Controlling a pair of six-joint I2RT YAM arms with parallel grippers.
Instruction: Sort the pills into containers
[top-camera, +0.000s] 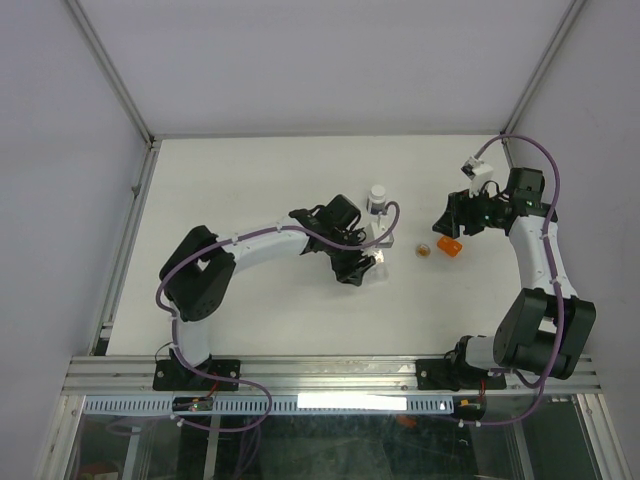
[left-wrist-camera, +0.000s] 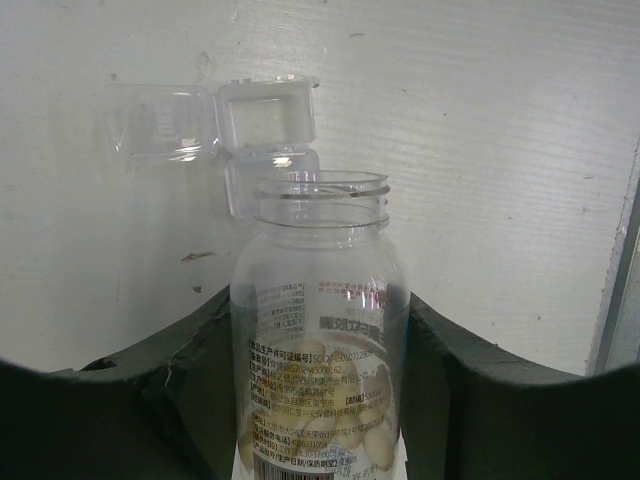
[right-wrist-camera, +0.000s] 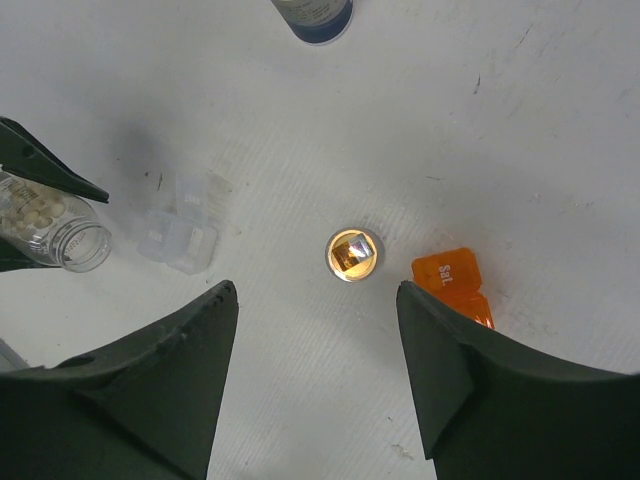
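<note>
My left gripper is shut on an uncapped clear labelled bottle with several cream pills in its bottom. Its mouth points at the clear two-cell box, which lies open on the table just beyond. In the top view the left gripper sits mid-table with the box beside it. The small tan-tinted round vial stands upright, just ahead of my open, empty right gripper. The box and the held bottle show at the left of the right wrist view.
An orange pill box marked "Sat" lies right of the vial and next to the right gripper. A white-capped bottle stands behind the left gripper. Enclosure walls ring the white table.
</note>
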